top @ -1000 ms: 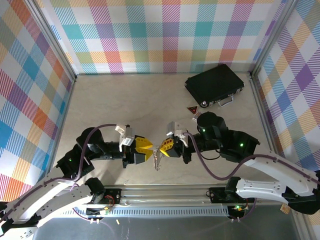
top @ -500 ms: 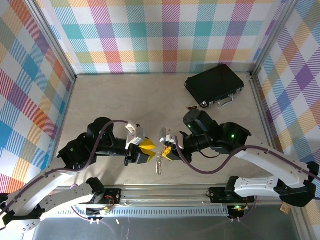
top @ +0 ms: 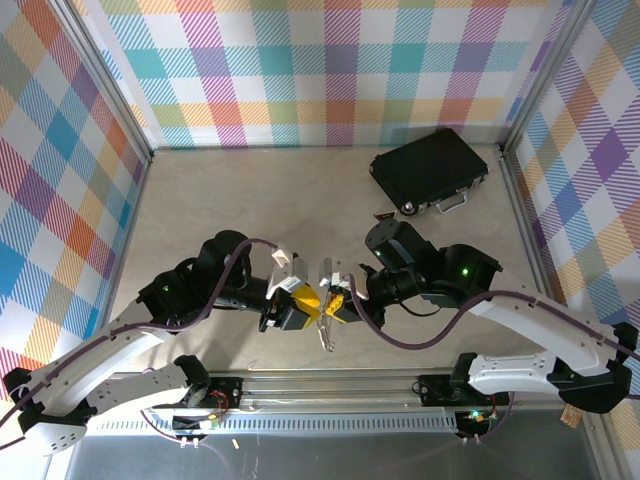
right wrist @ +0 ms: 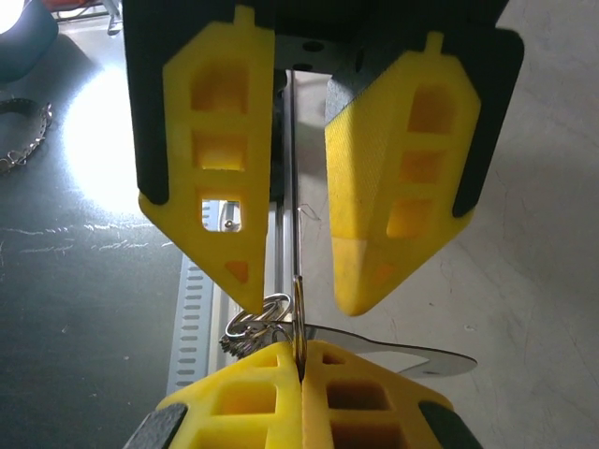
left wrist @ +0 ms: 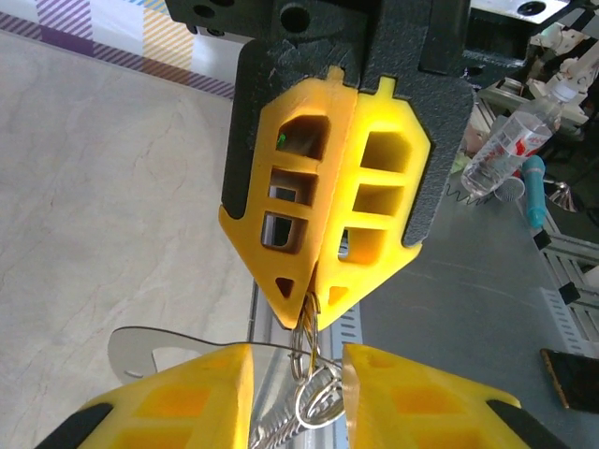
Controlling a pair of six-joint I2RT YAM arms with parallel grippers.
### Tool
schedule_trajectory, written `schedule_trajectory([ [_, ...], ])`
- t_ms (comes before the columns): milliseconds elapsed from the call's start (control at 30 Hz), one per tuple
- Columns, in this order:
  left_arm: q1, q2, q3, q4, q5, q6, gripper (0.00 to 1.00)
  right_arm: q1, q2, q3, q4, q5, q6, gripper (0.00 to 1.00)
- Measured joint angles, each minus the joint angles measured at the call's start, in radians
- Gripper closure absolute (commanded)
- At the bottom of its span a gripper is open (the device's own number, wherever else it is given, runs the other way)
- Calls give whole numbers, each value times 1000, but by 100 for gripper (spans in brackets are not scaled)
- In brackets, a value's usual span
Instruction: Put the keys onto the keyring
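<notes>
on the pale table [top: 230,210] the black case [top: 428,168] lies at 2 o'clock, well apart from the work. the left gripper [top: 310,303] has edged in a little over the last second and now stands tip to tip with the right gripper [top: 333,305] near 6 o'clock. a small gap a moment ago, none now. the right gripper stays clamped on the keyring [left wrist: 312,323]. the left gripper's jaws stand apart around it, gripping nothing. the keys [top: 325,335] dangle below at 6 o'clock, one flat key [right wrist: 402,354] poking sideways. my read is that the left is lined up to work the ring, with threading not yet done.
</notes>
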Motion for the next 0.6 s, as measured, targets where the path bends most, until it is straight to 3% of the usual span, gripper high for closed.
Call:
schedule_trajectory([
  [300,-1,2,1,3,10,18,99,3,2,0,10,-7,4,100],
  [533,-1,-10,-2,14,11,7,100,5,1,0,17,-7,11,100],
  [600,-1,-26,-16,37,10,-9,100,6,-4,-1,28,-7,19,93],
])
